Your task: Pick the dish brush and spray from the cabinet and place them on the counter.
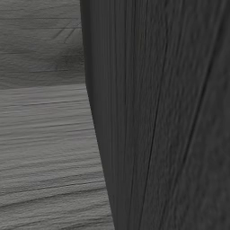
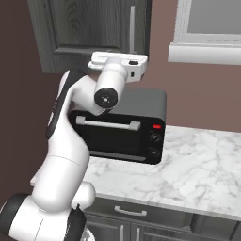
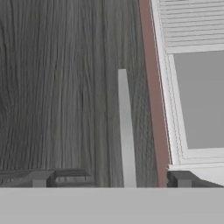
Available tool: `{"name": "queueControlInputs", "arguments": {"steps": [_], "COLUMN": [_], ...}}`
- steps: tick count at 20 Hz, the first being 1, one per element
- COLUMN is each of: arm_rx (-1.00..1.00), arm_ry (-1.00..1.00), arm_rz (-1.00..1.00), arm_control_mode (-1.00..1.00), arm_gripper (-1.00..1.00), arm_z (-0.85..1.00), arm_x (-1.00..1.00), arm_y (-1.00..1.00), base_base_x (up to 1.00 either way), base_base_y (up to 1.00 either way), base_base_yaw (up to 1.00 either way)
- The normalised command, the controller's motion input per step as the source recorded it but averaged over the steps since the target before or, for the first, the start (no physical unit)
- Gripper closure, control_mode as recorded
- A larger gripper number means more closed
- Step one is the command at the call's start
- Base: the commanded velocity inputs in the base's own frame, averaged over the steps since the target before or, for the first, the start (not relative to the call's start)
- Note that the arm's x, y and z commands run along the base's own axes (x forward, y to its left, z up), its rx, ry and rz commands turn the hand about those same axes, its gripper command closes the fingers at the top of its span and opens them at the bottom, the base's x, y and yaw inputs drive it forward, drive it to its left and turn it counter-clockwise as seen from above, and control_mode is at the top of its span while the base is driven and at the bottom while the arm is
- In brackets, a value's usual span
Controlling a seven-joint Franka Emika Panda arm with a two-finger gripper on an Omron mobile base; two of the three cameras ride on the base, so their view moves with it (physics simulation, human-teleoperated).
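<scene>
The dish brush and spray are hidden behind the shut dark wood cabinet door (image 2: pixel 89 26). The door's grey bar handle (image 3: pixel 125 127) runs straight up from between my fingertips in the hand view; in the right base view the handle (image 2: pixel 132 27) is just above my white hand (image 2: pixel 117 63). My gripper (image 3: pixel 127 179) is open, one dark fingertip (image 3: pixel 72 178) on each side of the handle, with nothing held. My arm reaches up from the lower left toward the cabinet.
A black toaster oven (image 2: pixel 124 129) stands on the white marble counter (image 2: pixel 197 169) beneath the cabinet. A white-framed window (image 2: pixel 212 26) is to the right on the brown wall. Dark wood panels (image 1: pixel 157 112) stand close in the left base view.
</scene>
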Motion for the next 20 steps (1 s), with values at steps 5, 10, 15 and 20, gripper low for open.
{"name": "queueControlInputs", "arguments": {"steps": [5, 10, 15, 20], "arm_rx": [0.00, 0.00, 0.01, 0.01], "arm_ry": [0.00, 0.00, 0.00, 0.00], "arm_rz": [0.00, 0.00, 0.00, 0.00], "arm_control_mode": [-1.00, -1.00, -1.00, -1.00], "arm_gripper": [-1.00, -1.00, -1.00, -1.00], "arm_z": [0.00, 0.00, 0.00, 0.00], "arm_x": [0.26, 0.24, 0.24, 0.25], "arm_y": [-0.04, -0.06, -0.06, -0.04], "base_base_x": [0.00, 0.00, 0.00, 0.00], "base_base_y": [0.00, 0.00, 0.00, 0.00], "base_base_yaw": [0.00, 0.00, 0.00, 0.00]}}
